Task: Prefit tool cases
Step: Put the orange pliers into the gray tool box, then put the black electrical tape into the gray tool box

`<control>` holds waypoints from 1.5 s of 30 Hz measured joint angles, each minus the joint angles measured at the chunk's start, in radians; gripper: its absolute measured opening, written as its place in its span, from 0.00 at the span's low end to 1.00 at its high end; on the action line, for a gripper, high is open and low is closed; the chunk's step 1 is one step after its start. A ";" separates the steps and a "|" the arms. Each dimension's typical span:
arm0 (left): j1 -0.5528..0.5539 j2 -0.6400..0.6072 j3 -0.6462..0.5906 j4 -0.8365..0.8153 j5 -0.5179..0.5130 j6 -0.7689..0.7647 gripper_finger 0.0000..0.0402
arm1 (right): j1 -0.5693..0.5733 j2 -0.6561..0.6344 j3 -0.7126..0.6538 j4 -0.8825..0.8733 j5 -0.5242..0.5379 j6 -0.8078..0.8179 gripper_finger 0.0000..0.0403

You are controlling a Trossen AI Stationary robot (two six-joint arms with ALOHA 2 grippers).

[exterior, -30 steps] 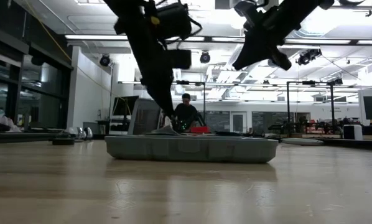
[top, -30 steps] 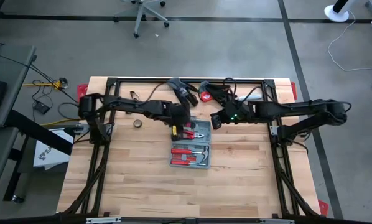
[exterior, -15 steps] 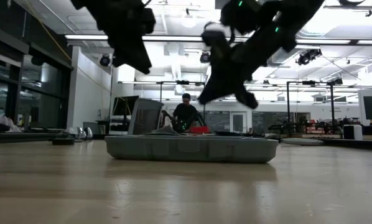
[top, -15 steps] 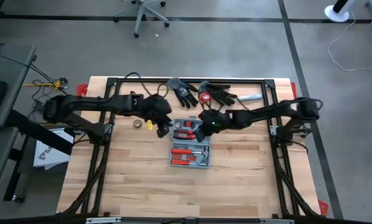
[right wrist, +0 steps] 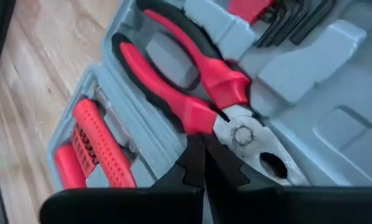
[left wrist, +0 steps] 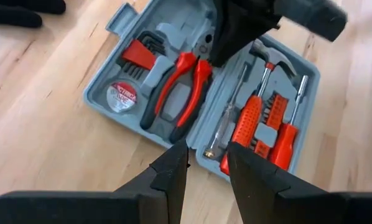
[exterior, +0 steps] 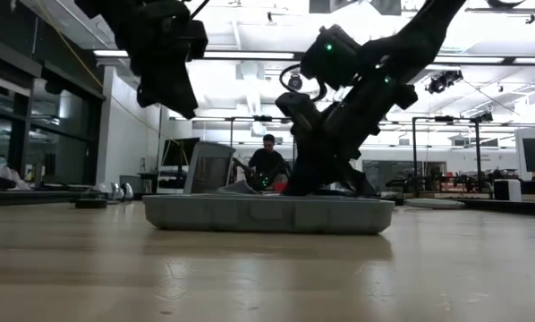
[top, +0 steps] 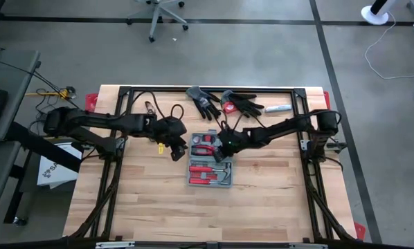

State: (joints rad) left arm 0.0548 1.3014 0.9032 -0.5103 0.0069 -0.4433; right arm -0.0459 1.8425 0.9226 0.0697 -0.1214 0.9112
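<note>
I have the tool case [top: 212,160] lying open and flat near the middle of the bench [top: 151,207], both halves face up, and I can see it as a low grey slab in the low view [exterior: 267,215].

My right hand [top: 224,145] is down over the far half of the case, its fingers clenched together with nothing between them. From its wrist camera the closed tips sit right at the jaw end of the red-handled pliers [right wrist: 198,93]; I cannot tell whether they touch the metal. In the same view the red handles of the hammer and a screwdriver lie in the other half.

My left hand [top: 177,149] hangs above the bench just beside the case's left edge, clear of it, fingers partly spread and grasping nothing. Its wrist camera looks down on the whole case [left wrist: 201,87]: pliers [left wrist: 176,93] beside a small round tape measure [left wrist: 122,96], hex keys [left wrist: 142,53], a hammer [left wrist: 270,59] and a screwdriver [left wrist: 248,121] in their moulded seats, with the right arm's dark bulk over the far edge.

Two black gloves [top: 224,102] lie at the far edge of the bench. A person [exterior: 267,165] sits in the room behind.
</note>
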 joint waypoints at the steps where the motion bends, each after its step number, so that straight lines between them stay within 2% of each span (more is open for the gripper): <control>1: -0.001 0.001 -0.003 0.004 -0.001 0.000 0.26 | 0.001 -0.009 -0.002 -0.001 0.003 0.001 0.00; 12: -0.002 0.002 -0.007 0.002 -0.039 0.000 0.26 | 0.000 -0.133 -0.001 0.009 0.095 -0.021 0.00; 19: -0.002 0.002 -0.007 0.002 -0.051 0.001 0.26 | -0.016 -0.076 -0.001 0.008 0.109 -0.037 0.00; 24: -0.002 0.002 -0.007 0.001 -0.068 0.002 0.26 | -0.026 -0.003 -0.001 0.005 0.047 -0.021 0.00; 30: -0.002 0.002 -0.007 0.000 -0.079 0.049 0.26 | -0.026 -0.013 0.000 -0.003 0.041 -0.011 0.00; 34: 0.001 0.002 -0.007 0.000 -0.134 0.083 0.26 | -0.026 -0.080 0.000 0.009 0.047 -0.012 0.00; 38: 0.022 0.002 -0.007 0.003 -0.156 0.091 0.26 | -0.020 -0.182 0.000 0.008 0.099 -0.040 0.00; 45: 0.081 0.002 -0.007 0.002 -0.150 0.120 0.26 | -0.022 -0.441 0.000 -0.038 0.164 -0.186 0.00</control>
State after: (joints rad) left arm 0.1356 1.3037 0.8967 -0.5083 -0.1429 -0.3234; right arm -0.0682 1.4017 0.9226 0.0321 0.0430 0.7251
